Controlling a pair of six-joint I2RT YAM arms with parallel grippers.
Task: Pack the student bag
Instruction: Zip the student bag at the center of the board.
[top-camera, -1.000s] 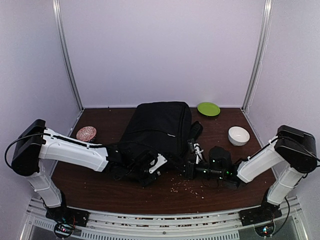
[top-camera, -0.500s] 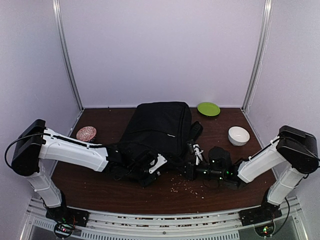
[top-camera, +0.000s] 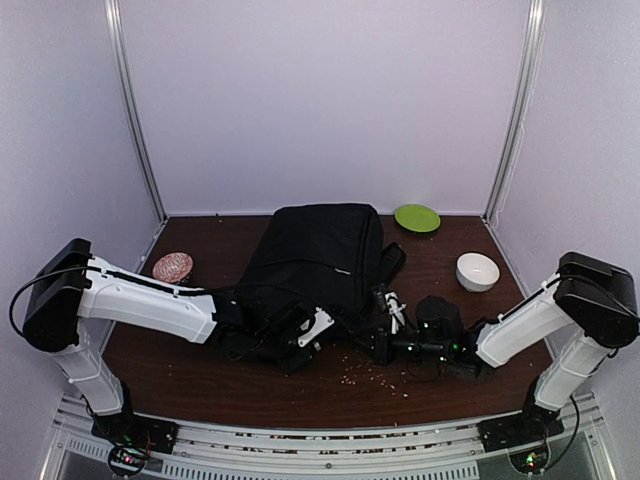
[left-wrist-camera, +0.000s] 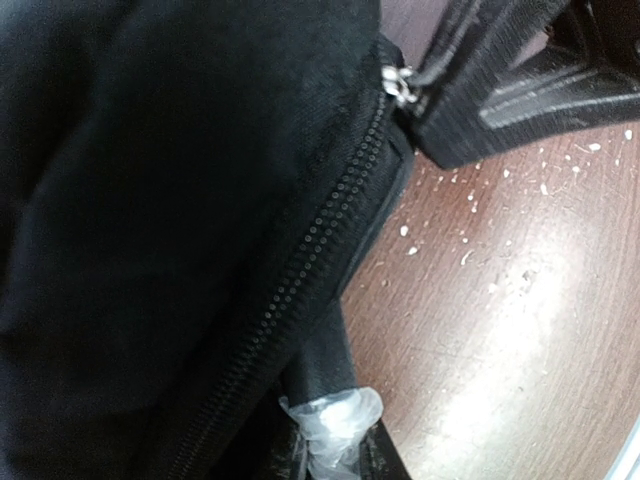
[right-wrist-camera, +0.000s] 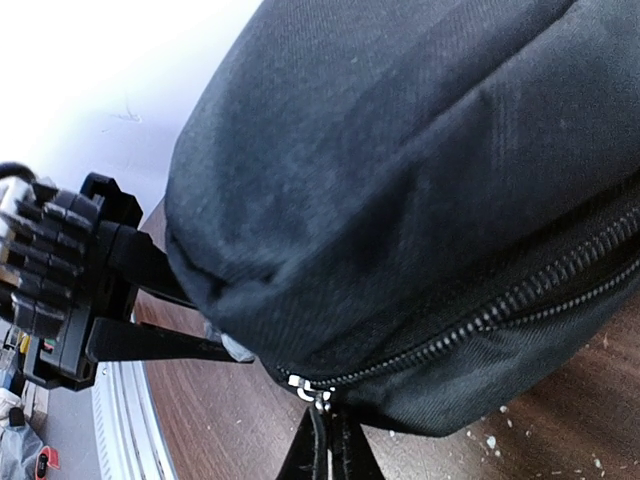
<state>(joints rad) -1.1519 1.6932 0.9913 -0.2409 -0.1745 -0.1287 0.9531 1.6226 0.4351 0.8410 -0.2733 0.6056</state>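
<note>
Table ctr, student bag flat, axis near-far

The student bag is matt woven cloth, its zipper pull shiny metal, the table glossy wood

Green plate far right on brown table; white bowl at right. Pink patterned dish at left, pale crumbs near ctr.
</note>
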